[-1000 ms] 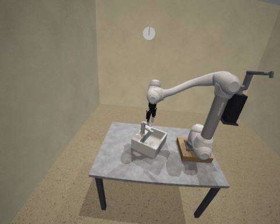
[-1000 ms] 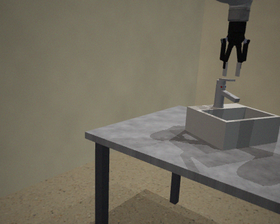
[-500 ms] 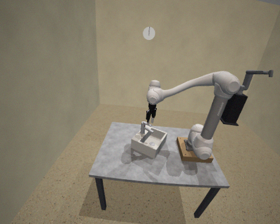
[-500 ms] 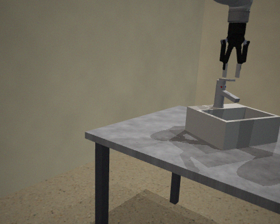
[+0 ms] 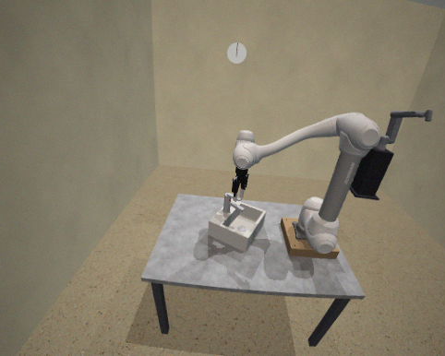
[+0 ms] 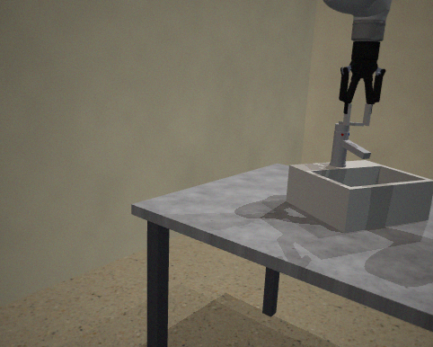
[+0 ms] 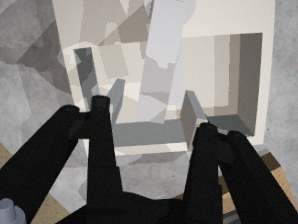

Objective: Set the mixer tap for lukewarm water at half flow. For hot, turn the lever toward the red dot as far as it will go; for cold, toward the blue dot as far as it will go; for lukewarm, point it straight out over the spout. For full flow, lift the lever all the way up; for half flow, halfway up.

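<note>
A grey mixer tap stands at the rim of a white sink basin on the grey table; the tap and basin also show in the top view. A red dot marks the tap body, and the spout points over the basin. The thin lever lies roughly level on top of the tap, pointing the same way as the spout. My gripper hangs straight down over it, partly open, with one fingertip on each side of the lever. In the wrist view the lever runs between my fingers with gaps on both sides.
My arm's base stands on a wooden block to the right of the basin. The table's front edge lies well in front of the basin. A round clock hangs on the back wall.
</note>
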Available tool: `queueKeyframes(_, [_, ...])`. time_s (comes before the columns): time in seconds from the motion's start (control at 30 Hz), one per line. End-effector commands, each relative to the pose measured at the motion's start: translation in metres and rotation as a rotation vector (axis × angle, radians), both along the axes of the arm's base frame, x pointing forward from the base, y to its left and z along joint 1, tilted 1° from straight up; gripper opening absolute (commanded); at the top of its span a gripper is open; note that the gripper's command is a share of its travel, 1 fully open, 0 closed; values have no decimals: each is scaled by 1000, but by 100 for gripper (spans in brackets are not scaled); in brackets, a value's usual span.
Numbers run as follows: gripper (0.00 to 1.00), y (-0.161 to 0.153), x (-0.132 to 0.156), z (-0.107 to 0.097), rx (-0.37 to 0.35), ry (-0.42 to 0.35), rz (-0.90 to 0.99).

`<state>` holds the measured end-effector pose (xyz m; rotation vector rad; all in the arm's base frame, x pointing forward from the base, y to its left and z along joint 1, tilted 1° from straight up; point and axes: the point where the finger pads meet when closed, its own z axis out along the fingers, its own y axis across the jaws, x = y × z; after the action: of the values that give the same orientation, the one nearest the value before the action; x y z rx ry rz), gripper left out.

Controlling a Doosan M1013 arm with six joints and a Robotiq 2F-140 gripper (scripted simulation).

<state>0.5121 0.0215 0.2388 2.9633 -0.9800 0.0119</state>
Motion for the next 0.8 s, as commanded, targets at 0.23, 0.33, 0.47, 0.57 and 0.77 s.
queueKeyframes(0.23, [39,0,0,-12,0,0,0])
queueKeyframes(0.33, [39,0,0,-16,0,0,0])
queueKeyframes(0.47, [39,0,0,-20,0,0,0])
queueKeyframes(0.57, [39,0,0,-23,0,0,0])
queueKeyframes(0.77, [39,-1,0,-25,0,0,0])
